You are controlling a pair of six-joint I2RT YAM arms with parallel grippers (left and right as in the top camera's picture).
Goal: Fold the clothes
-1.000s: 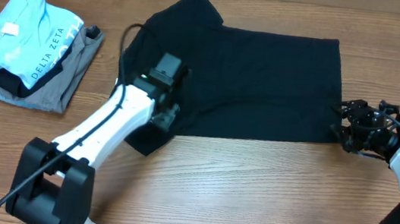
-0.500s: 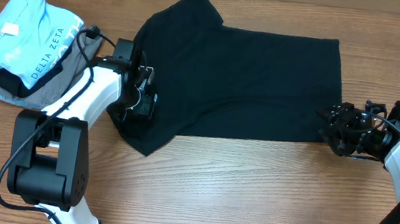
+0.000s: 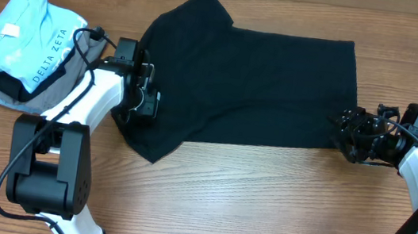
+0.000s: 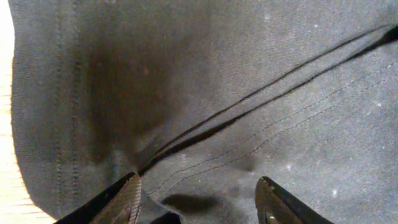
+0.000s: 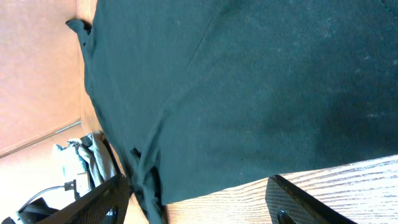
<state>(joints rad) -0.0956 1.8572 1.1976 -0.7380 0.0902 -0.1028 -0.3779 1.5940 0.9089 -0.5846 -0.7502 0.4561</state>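
The wooden table (image 3: pixel 262 203) carries everything and reaches past both of my arms. The black T-shirt (image 3: pixel 261 83) is spread flat on it between my two end effectors. The shirt's body stretches from one to the other. One sleeve points away from me and the other lies just on my near side of the left end effector (image 3: pixel 145 103).

That left end effector hangs over the left edge of the shirt. Its two fingers are spread wide and they grasp nothing. In my left wrist view, black fabric fills the space in front of them. A dark crease runs slantwise away from a point just ahead of the left finger, and a thin strip of table shows at the side.

My right end effector (image 3: pixel 348 134) sits at the opposite edge of the shirt, at the lower right corner. It is released too, with the fingers well apart. Bare wood lies between them and the hem of the shirt is just ahead.

To the outer side of my left end effector, well apart from the black shirt, a light blue shirt (image 3: pixel 23 34) rests on a grey garment (image 3: pixel 69 88).
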